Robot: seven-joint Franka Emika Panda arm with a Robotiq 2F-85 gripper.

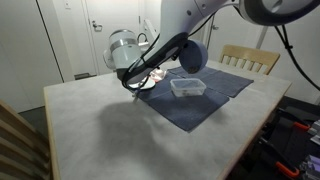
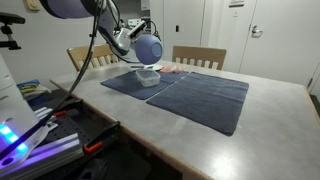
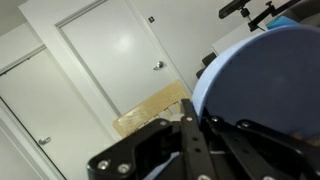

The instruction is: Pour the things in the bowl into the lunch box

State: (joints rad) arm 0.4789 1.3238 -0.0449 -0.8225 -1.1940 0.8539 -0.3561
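Observation:
My gripper (image 1: 178,52) is shut on the rim of the round blue bowl (image 1: 193,55) and holds it tipped on its side in the air, above and just behind the lunch box (image 1: 188,87). The lunch box is a clear shallow container on a dark blue cloth (image 1: 200,97). In an exterior view the bowl (image 2: 148,48) hangs over the lunch box (image 2: 148,76). In the wrist view the bowl's blue inside (image 3: 265,85) fills the right side, with the black fingers (image 3: 200,135) clamped on its edge. The bowl's contents are hidden.
The cloth (image 2: 185,95) lies on a pale table (image 1: 90,125). A small white plate (image 1: 150,82) sits at the cloth's far edge under the arm. Wooden chairs (image 1: 250,58) stand behind the table. White doors (image 3: 110,60) are behind.

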